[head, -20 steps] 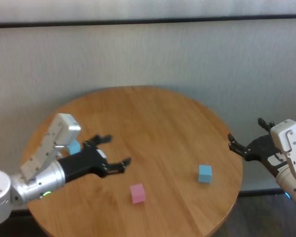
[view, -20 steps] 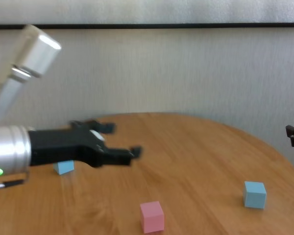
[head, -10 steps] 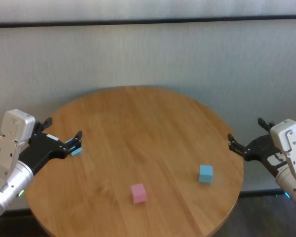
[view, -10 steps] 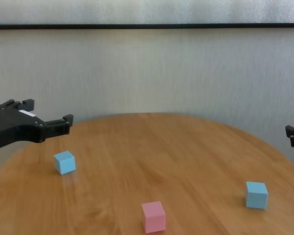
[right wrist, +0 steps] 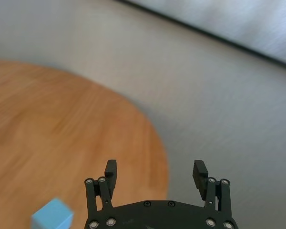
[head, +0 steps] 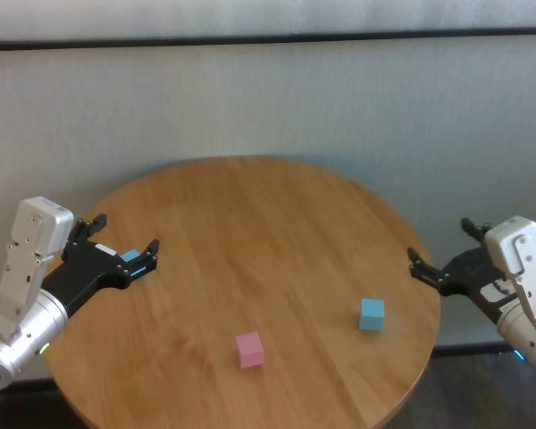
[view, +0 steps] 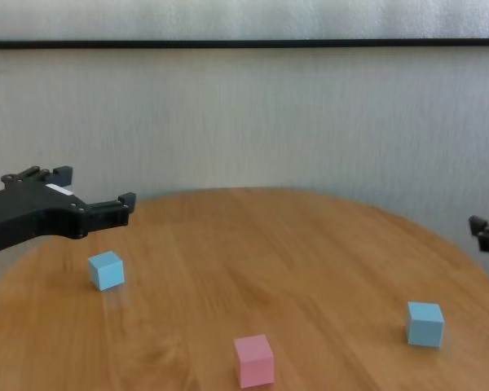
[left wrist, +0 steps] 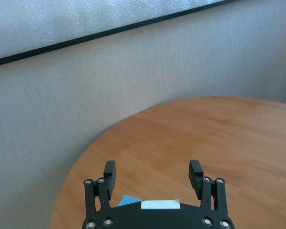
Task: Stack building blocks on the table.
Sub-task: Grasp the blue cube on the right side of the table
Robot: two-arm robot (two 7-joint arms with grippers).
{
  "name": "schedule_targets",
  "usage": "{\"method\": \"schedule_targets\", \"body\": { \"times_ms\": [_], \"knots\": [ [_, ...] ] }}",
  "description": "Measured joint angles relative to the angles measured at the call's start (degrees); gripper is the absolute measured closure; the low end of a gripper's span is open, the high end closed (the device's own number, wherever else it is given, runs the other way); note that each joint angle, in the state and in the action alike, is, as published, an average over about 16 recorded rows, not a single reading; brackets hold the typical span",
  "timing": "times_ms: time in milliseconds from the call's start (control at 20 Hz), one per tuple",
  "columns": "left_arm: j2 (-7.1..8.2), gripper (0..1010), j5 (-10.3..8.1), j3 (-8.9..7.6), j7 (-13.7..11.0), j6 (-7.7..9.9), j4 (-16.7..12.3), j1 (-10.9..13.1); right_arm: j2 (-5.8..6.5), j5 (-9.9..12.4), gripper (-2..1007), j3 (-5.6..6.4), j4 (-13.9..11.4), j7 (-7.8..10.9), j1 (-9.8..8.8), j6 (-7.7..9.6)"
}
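Your left gripper [view: 94, 209], jaws wide and empty, is swinging back over the left blue block [view: 106, 270]; right gripper [head: 439, 264] is starting to move, open, off-table.

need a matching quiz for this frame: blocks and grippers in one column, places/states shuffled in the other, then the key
Things:
1. pink block
2. light blue block on the robot's left
3. light blue block on the robot's right
4. right gripper

Places or states:
A. open, off the table's right edge
B. on the table under the open left gripper
C. alone near the front edge, between the two blue blocks
D. on the table near its right edge, nearest the right gripper

Pairs: 1-C, 2-B, 3-D, 4-A
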Motion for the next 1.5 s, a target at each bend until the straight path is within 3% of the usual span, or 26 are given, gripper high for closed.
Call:
{"method": "schedule_targets", "body": {
  "times_ms": [200,450,650,800,1050,1500],
  "knots": [
    [0.07,10,-0.12,0.29,-0.37,0.05,0.20,-0.27,0.23,2.28,0,0.47,-1.90,2.23,-0.02,6.21],
    [0.12,10,-0.22,0.51,-0.66,0.11,0.34,-0.48,0.09,5.87,0,1.39,-5.06,4.68,-0.07,16.56],
    [0.14,10,-0.27,0.62,-0.80,0.14,0.41,-0.59,-0.65,8.32,0,2.21,-7.37,5.27,-0.12,24.24],
    [0.16,10,-0.29,0.67,-0.87,0.16,0.45,-0.65,-1.55,9.54,0,2.70,-8.66,5.09,-0.08,28.85],
    [0.18,10,-0.31,0.73,-0.95,0.18,0.49,-0.71,-3.50,10.00,0,2.92,-9.55,3.97,0.23,33.96],
    [0.20,10,-0.35,0.79,-1.03,0.21,0.53,-0.76,-7.58,8.86,0,2.27,-8.17,1.70,1.47,39.32]
  ]
}}
